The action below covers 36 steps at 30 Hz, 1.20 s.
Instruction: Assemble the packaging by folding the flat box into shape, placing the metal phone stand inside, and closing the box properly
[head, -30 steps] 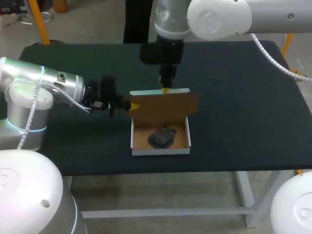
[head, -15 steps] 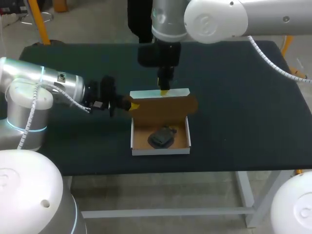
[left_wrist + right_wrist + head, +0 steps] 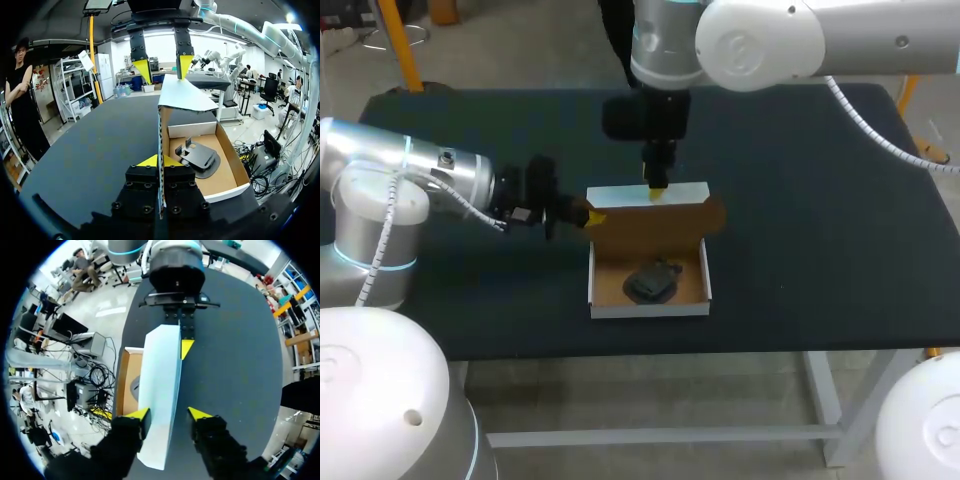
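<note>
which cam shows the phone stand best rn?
Left wrist view: the phone stand lies in plain sight on the floor of the open box, its shape clear. Head view shows it only as a small dark lump. Right wrist view: the raised lid hides nearly all of it.

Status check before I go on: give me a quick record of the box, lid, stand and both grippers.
box: on the table, base formed, open
lid: standing upright, white flap bent over at its top
phone stand: lying inside the base
left gripper: shut on the lid's side edge
right gripper: open, over the flap
</note>
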Available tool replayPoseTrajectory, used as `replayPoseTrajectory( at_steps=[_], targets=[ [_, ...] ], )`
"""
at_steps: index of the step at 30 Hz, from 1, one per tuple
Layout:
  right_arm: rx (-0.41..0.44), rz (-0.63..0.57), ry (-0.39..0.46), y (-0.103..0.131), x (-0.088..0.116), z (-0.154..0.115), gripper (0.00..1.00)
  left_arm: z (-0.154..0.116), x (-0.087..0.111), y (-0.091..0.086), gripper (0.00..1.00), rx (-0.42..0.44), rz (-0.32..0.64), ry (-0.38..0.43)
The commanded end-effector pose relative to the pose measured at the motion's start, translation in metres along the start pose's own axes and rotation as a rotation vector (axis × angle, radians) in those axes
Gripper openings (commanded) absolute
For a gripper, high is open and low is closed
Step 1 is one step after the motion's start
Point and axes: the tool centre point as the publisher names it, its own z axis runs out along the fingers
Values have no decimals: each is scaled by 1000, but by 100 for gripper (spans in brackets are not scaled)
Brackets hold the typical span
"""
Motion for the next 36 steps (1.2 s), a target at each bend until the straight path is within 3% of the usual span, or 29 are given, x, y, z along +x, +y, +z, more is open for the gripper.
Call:
replayPoseTrajectory(
  at_steps=[1,16,23,25,26,27,36],
  targets=[
    [4,-3,9,1,-1,1,51,1,0,2,0,0,0,0],
    [22,-7,46,4,0,11,45,1,0,2,0,0,0,0],
    [42,-15,78,7,2,18,27,1,0,2,0,0,0,0],
    [44,-15,80,8,2,19,17,1,0,2,0,0,0,0],
    [45,-16,81,8,2,19,5,1,0,2,0,0,0,0],
    [46,-16,81,8,3,19,0,1,0,2,0,0,0,0],
    [46,-21,76,10,8,19,0,1,0,2,0,0,0,0]
  ],
)
